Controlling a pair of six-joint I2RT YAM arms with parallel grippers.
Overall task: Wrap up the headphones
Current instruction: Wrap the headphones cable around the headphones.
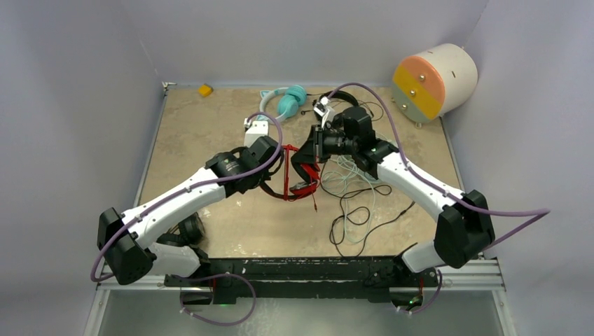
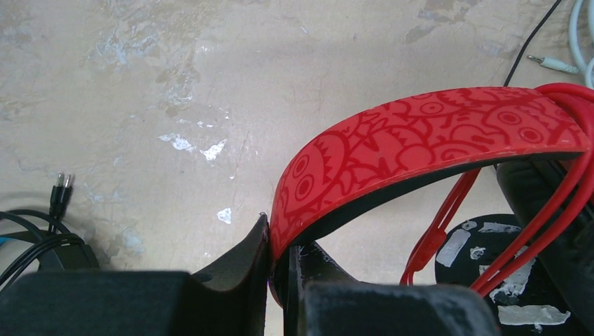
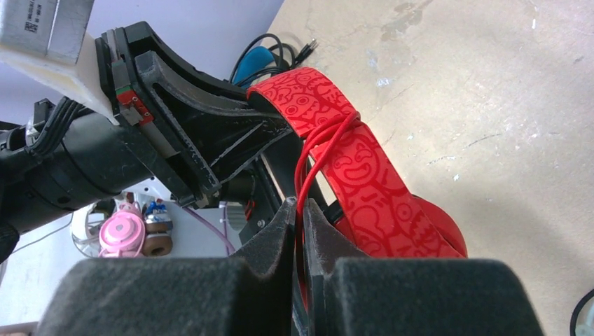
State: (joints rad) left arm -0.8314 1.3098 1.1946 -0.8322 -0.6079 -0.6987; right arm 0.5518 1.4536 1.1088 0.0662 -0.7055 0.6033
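Note:
The red headphones (image 1: 302, 175) with a doodle-patterned band are held up at the table's middle between both grippers. My left gripper (image 1: 280, 165) is shut on one end of the red headband (image 2: 420, 140), pinching it at its fingertips (image 2: 280, 241). The thin red cable (image 2: 448, 217) loops over the band, and a black ear pad (image 2: 490, 259) hangs below. My right gripper (image 1: 309, 150) is shut on the red cable (image 3: 302, 189) beside the band (image 3: 364, 182); the left gripper (image 3: 189, 119) is close in front of it.
Teal cat-eared headphones (image 1: 286, 101) and a black headset (image 1: 348, 94) lie at the back. Pale and black cables (image 1: 354, 203) sprawl under the right arm. A black headset with blue (image 1: 189, 227) lies near the left base. A cream drum (image 1: 434, 80) stands back right, a small orange object (image 1: 204, 89) back left.

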